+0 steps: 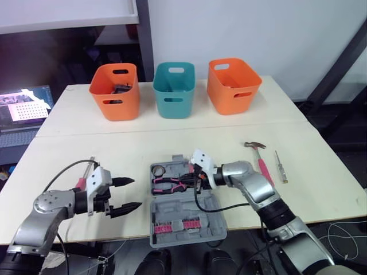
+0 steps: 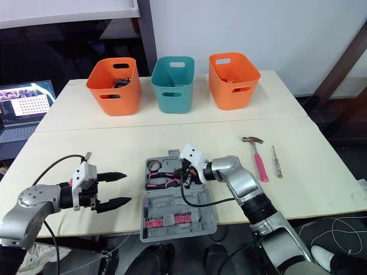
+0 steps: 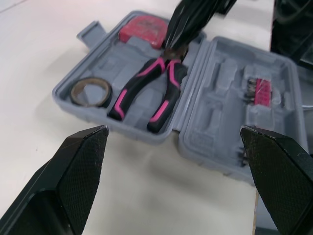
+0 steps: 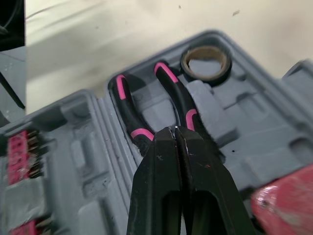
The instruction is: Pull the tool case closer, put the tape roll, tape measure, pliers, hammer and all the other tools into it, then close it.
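Case [image 1: 200, 215]: open flat at the table's [image 1: 114, 149] front edge, the near half reaching the edge; bare table on both sides.
Far half: tape roll [image 1: 159, 170], pliers [image 1: 169, 183], tape measure [image 3: 144, 27]. Near half: pink bits.
Pliers: long axis left-right, handles leftward.
Right gripper [image 4: 176, 129]: fingers pressed together at the pliers' head.
Left gripper [image 1: 136, 192]: jaws wide, left of the case.
Hammer [image 1: 258, 157], screwdriver [image 1: 280, 166]: right of the case, apart.
Three bins [image 1: 174, 90]: far side.
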